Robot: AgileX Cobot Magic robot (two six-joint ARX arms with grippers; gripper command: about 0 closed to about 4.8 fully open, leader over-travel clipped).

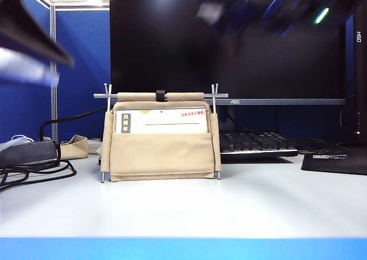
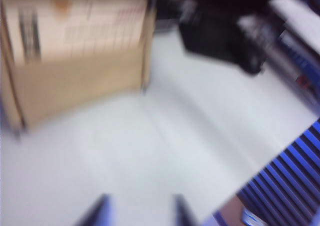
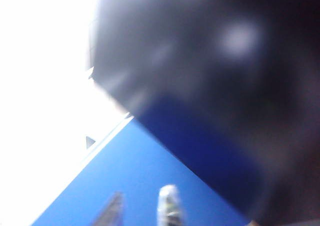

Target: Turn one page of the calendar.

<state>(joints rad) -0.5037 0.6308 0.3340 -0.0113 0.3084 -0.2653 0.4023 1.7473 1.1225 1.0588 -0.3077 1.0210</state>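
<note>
So the setup is a plain white surface (image 1: 241,205) with a blue strip along its front edge, in an office-looking room: blue partition panels (image 1: 80,65) at the back left, a big dark AOC monitor (image 1: 229,47) behind everything, and a black keyboard (image 1: 258,143) under it toward the back right. Black cables (image 1: 34,171) are piled at the left edge, and a flat black pad (image 1: 335,159) lies at the right edge.

The small desk calendar in its beige fabric pouch stand with thin metal rods (image 1: 160,151) stands upright a bit left of the middle, well back from the front edge. The white sheet showing at the front (image 1: 163,122) sits tucked in the pouch with red date print at its upper right and a grey vertical label on its left. The print looks like 2023/06, but it's too small to be sure. I can't pick out the 05 page.

The left tool (image 2: 140,211) hangs above the surface off to the left, clear of the calendar. Its wrist view is blurry, but the two dark fingers (image 2: 97,213) stand apart with bare surface between them, nothing held. The right tool (image 3: 142,211) is up high at the upper right, pointing at the partition and monitor. Its fingers have a gap and hold nothing.
</note>
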